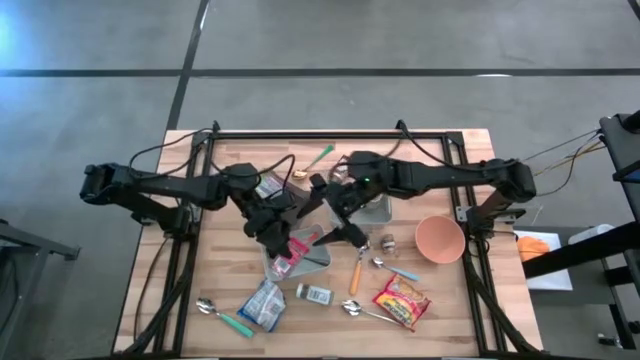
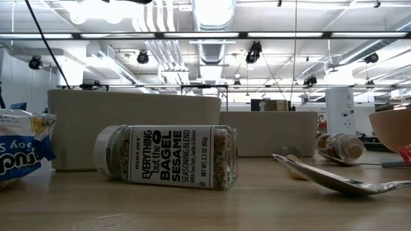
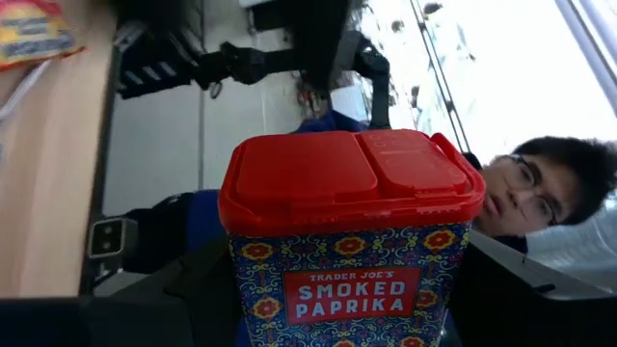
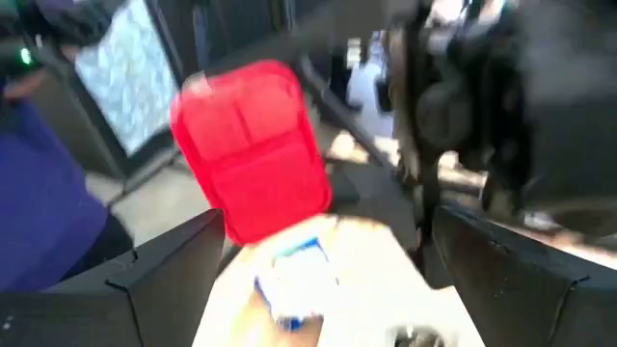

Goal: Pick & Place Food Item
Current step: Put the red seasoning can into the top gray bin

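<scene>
The left gripper point(image 1: 290, 250) held the smoked paprika tin point(image 3: 352, 231) while the right gripper point(image 1: 345, 225), jaws wide, moved in to take it

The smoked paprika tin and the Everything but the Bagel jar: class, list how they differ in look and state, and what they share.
The smoked paprika tin has a red lid and patterned blue sides; the Everything but the Bagel jar is clear with a white cap. The tin is held in the left gripper; the jar lies free on its side on the table. Both are seasoning containers.
</scene>
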{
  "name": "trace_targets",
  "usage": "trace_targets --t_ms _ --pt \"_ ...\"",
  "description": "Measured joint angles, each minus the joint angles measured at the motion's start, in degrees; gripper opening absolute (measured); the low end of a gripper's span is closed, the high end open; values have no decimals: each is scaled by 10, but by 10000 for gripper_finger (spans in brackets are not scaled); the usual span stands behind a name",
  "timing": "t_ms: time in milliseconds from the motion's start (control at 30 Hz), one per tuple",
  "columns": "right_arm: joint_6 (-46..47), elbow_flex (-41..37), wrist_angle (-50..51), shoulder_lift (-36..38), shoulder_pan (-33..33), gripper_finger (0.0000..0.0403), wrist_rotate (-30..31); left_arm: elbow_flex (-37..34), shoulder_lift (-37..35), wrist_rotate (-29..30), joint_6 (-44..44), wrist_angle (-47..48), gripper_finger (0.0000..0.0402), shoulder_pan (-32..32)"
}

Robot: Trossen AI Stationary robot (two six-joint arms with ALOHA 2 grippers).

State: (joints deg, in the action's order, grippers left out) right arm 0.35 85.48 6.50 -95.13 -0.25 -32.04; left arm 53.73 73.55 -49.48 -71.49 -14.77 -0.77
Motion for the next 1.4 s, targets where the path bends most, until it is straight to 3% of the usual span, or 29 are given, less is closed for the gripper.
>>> trace_targets --t_ms 267,433,633,1400 --pt "-26 82 53 -34 13 369 -68 14 5 -42 27 28 278 22" --pt "-38 90 52 -33 19 369 -65 14 7 -48 49 32 278 37" --pt "-42 87 43 -32 20 369 -20 19 8 -42 68 27 278 52" --pt "-53 107 21 -62 24 368 -29 18 7 -72 65 -8 278 62"
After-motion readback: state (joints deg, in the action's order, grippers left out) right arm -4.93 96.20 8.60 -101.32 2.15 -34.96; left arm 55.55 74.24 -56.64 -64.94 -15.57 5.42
